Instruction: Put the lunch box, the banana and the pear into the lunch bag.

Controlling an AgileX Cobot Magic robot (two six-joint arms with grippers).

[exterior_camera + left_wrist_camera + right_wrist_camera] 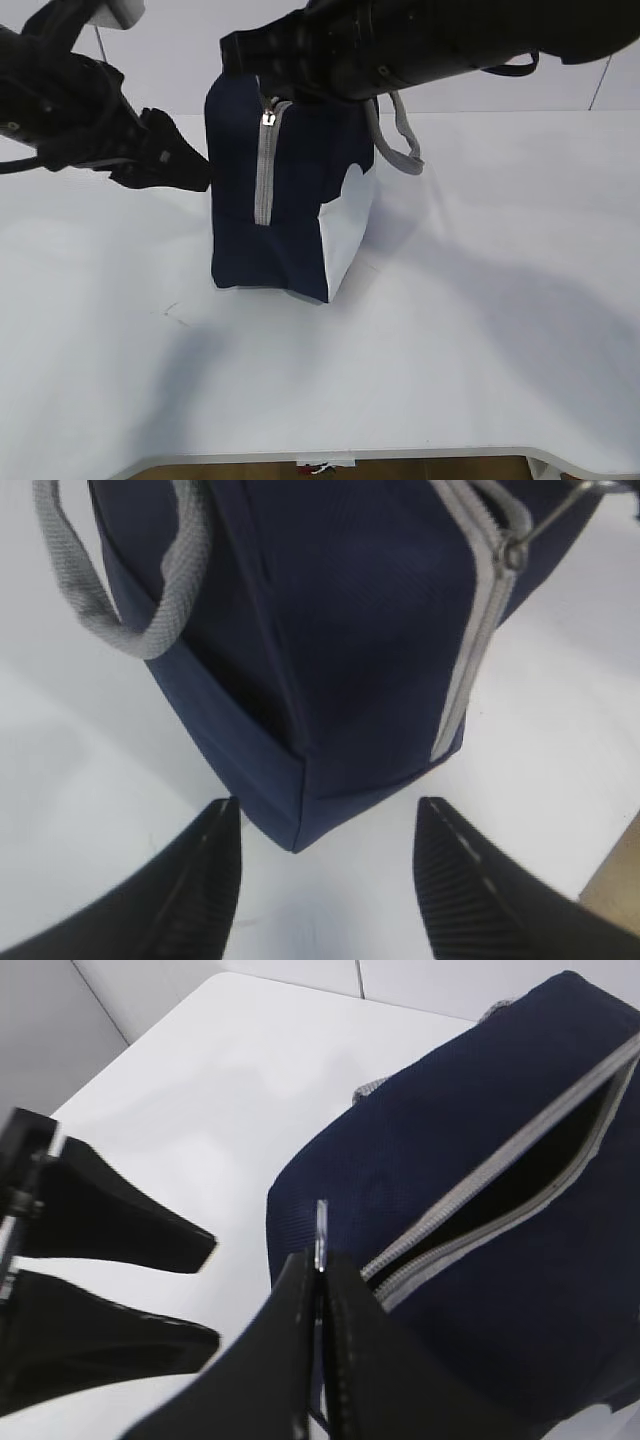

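**A:** Your lunch bag (285, 215) stands upright mid-table (480, 330), tall axis vertical, zipper end toward you. It's soft fabric and likely sags, so steady the stiffer corner seam.

**B:** And the claws?

**A:** Your left gripper (325, 880) is part open just short of the bag's side; your right gripper (320, 1290) pinches the zipper pull (321, 1235), top part-open.

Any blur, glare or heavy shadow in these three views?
Exterior view: soft shadows on the white table, near arm blurred. Left wrist view: navy-blue fabric lunch bag slightly soft, fingers dark. Right wrist view: right gripper too near, blurred.
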